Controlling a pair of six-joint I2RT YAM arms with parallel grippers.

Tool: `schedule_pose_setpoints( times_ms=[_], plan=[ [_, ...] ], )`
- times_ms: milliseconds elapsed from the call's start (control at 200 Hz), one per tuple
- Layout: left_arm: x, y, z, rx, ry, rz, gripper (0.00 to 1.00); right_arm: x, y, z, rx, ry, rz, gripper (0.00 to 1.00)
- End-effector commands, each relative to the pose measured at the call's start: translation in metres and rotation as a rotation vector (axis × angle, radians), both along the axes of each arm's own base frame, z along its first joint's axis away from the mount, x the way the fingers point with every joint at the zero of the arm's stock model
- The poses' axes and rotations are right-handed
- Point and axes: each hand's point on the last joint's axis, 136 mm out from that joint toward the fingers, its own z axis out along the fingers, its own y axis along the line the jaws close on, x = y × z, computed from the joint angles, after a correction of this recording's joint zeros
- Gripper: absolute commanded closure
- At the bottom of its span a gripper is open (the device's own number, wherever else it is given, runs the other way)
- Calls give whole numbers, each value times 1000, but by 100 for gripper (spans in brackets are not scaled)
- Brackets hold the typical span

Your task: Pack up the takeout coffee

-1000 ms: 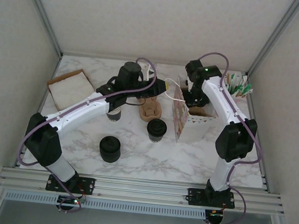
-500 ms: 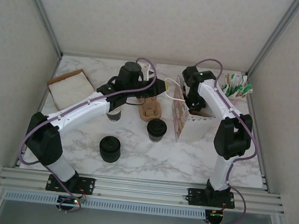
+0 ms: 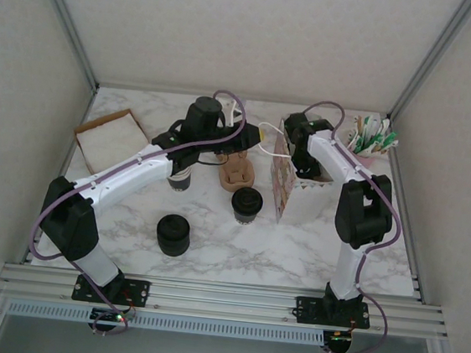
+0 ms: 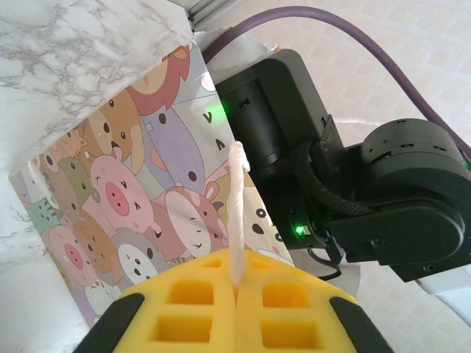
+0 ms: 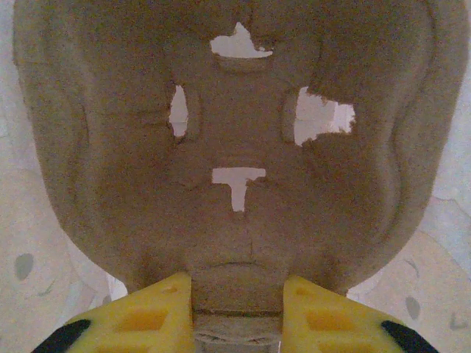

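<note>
The left gripper is closed. Its two yellow pads press together and pinch the white handle of the bag, and the handle runs up from between them. The bag is of paper, with cartoon animals printed on its side. Behind its edge is the black right arm, with a green light on.

The right gripper is down inside the bag. Its fingers stand a little apart and hold between them the lower tab of a brown pulp carrier. The carrier has some small holes with a pale surface behind them.

From above, the bag stands upright toward the far right corner of the table. The coffee stands upright near the middle of the table, close to the bag on the side toward the left edge, and apart from both grippers. Just behind it lies a second carrier. A stack of lids stands toward the near left corner, and a stack of cups stands under the left arm. Napkins lie by the left edge, and sachets are in the far right corner.
</note>
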Motion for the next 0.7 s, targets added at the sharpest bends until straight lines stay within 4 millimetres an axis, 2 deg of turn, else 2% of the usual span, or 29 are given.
schedule_pose_setpoints(
  times_ms=[0, 150, 275, 431, 471, 566, 696],
  plan=[
    [9, -1, 5, -22, -19, 13, 100, -8, 2, -13, -2, 44, 11, 71],
    [10, -1, 7, -25, -24, 15, 100, -6, 0, -14, -9, 40, 9, 68],
    [12, -1, 8, -25, -28, 20, 100, 0, 0, -5, -13, 14, 10, 61],
    [19, 1, 10, -24, -51, 42, 100, 13, 0, 3, -7, -20, 10, 56],
    [21, 2, 10, -22, -58, 50, 100, 17, 0, 5, -5, -30, 9, 51],
    [26, 0, 8, -20, -62, 58, 100, 25, 3, 11, 14, -48, 9, 47],
    [35, 5, 5, -1, -75, 90, 100, 37, 8, 18, 38, -72, 13, 47]
  ],
)
